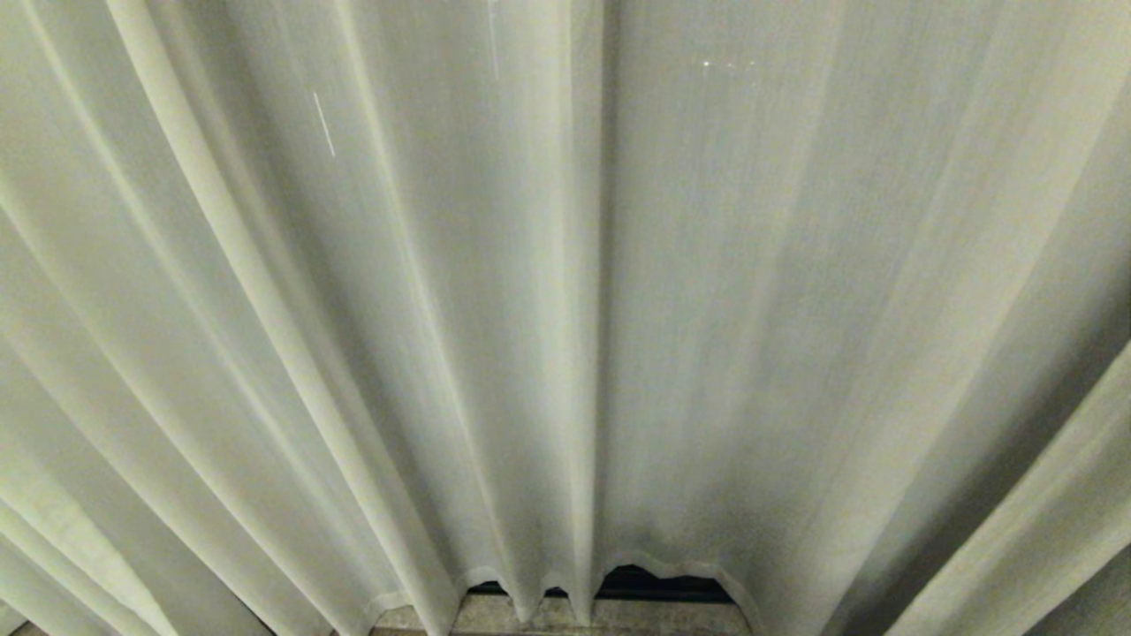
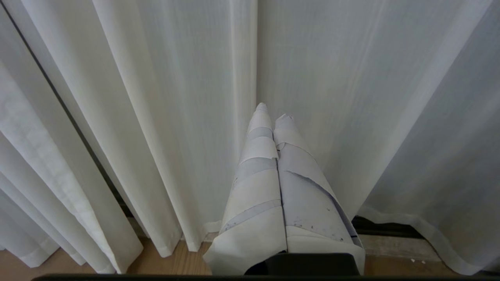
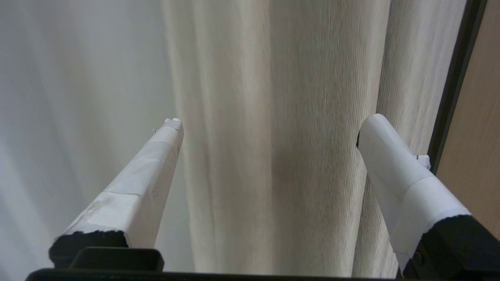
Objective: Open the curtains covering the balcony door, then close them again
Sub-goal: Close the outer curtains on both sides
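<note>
Taped left pincer (image 2: 271,111) fingers pressed together, empty, tips near sheer curtains (image 1: 565,309); pleats run vertically, hems just above floor (image 2: 183,263). Right pincer (image 3: 269,125) spread wide, gripping nothing, facing beige woven panel (image 3: 281,136) beside dark frame (image 3: 455,82) at far right.

Right claw (image 3: 269,125) spread wide, taped white fingers (image 3: 152,164) apart, nothing between them. Cream-beige woven curtains (image 3: 281,117) hang in vertical pleats just ahead; paler sheer layer (image 3: 78,97) on one side, dark frame strip (image 3: 455,82) and wood panel (image 3: 480,117) on the other.
</note>
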Robot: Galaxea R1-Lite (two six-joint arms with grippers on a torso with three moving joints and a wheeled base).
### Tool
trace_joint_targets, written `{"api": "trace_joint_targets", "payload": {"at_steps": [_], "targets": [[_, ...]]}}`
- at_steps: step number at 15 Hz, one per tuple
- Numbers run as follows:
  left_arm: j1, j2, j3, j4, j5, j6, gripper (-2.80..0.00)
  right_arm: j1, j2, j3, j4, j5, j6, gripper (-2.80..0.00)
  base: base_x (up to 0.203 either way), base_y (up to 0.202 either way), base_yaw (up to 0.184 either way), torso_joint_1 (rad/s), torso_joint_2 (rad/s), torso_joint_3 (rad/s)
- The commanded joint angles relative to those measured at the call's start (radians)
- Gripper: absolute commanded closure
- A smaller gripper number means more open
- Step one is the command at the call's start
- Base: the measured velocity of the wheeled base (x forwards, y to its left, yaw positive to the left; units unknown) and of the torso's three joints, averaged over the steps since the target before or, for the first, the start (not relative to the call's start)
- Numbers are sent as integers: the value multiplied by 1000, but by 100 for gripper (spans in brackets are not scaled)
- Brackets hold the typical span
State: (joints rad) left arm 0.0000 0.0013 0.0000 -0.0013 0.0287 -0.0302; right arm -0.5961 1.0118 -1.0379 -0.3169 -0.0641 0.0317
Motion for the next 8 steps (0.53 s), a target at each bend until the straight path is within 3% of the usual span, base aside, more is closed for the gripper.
{"api": "trace_joint_targets", "payload": {"at_steps": [1,8], "targets": [[0,-1,0,0,0,0,0,-8,56,2,-3,2,2,-280,0,0,0,0,0,0],[0,-1,0,0,0,0,0,-8,227,-108,-14,73,63,-280,0,0,0,0,0,0]]}}
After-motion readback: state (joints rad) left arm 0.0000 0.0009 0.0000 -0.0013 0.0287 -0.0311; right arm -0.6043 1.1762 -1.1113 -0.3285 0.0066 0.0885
